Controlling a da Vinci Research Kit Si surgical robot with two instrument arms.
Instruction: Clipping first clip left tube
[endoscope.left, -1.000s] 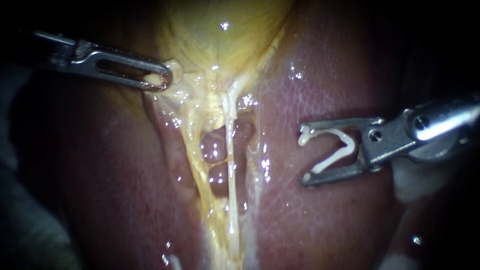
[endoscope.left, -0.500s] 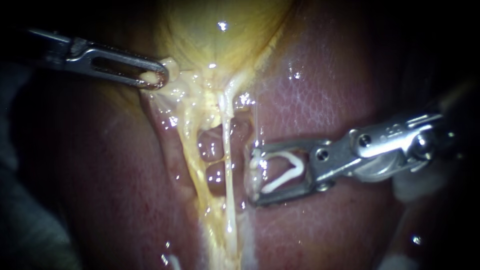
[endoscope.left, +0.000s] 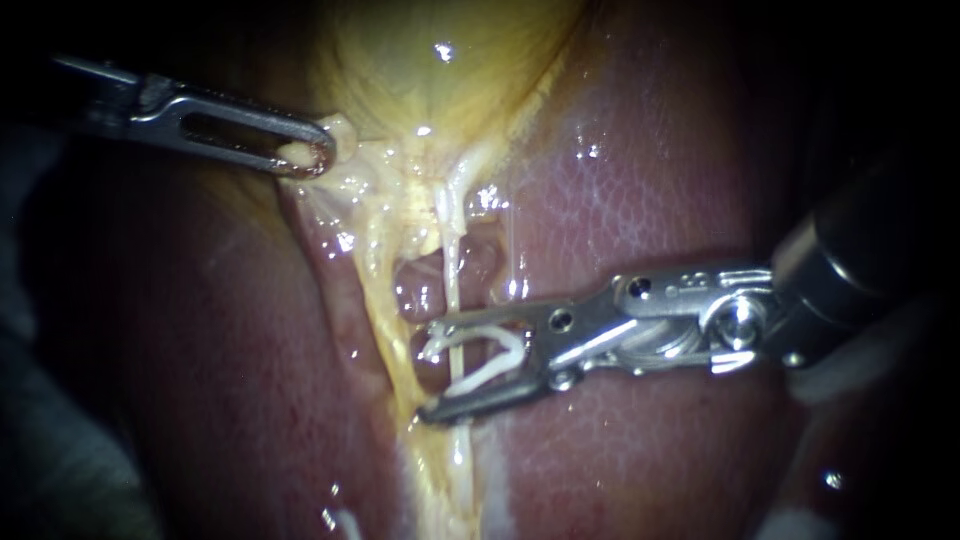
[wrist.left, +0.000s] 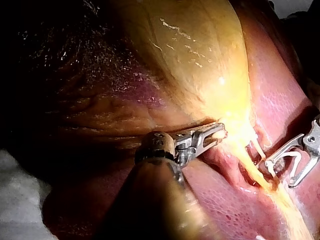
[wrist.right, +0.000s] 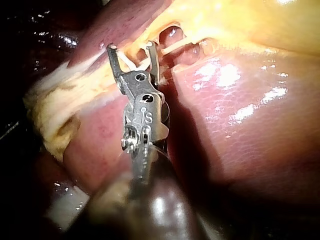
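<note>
We find little readable text here; only the small stamped letters "IS" stand on our right instrument (wrist.right: 131, 52).

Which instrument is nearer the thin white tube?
Right instrument: its jaws, holding a clip, straddle the tube. The left instrument grips tissue higher up, beside the gallbladder, well away.

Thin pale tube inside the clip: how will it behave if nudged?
Probably floppy: the thin pale tube is a slim strand, taut-looking only while the left instrument grips the gallbladder. Likely slippery, since it glistens wet. Possibly fragile: no thicker than the clip.
</note>
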